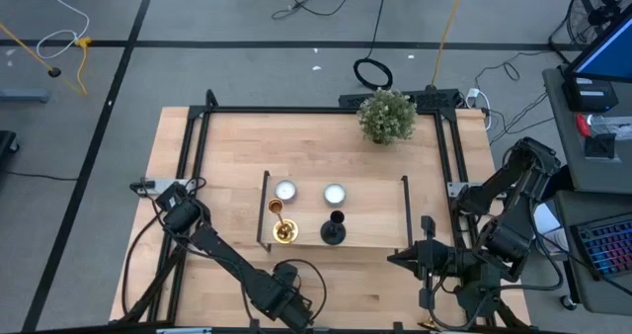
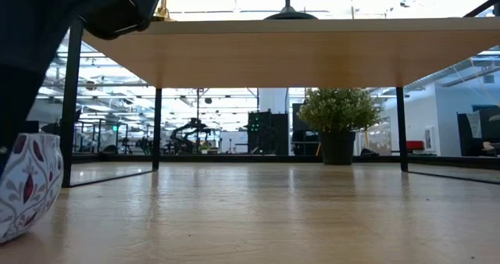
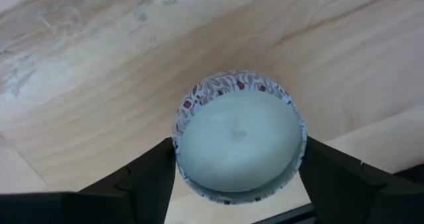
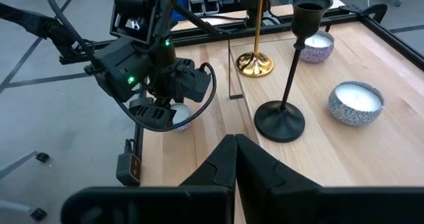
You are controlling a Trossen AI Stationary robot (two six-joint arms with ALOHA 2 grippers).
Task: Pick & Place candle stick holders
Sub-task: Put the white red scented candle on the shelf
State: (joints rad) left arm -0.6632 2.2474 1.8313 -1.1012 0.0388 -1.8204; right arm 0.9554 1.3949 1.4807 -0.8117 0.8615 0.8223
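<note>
From my remote station I saw the left gripper at the near edge of the table, in front of the wooden stand toward its left end, its fingers spread on either side of a small white candle in a patterned cup; whether they pressed against it I could not tell. The same cup showed at the edge of the low view, resting on the tabletop. On the stand itself, a gold candlestick holder stood near the left end, and a black candlestick holder stood just to its right, near the middle. Behind them on the stand sat two more white candles, one behind the gold holder and one behind the black one. The right gripper waited off the stand's right end, its fingers pressed together and pinching nothing. Beyond the stand, at the far side of the table, stood a potted plant.
</note>
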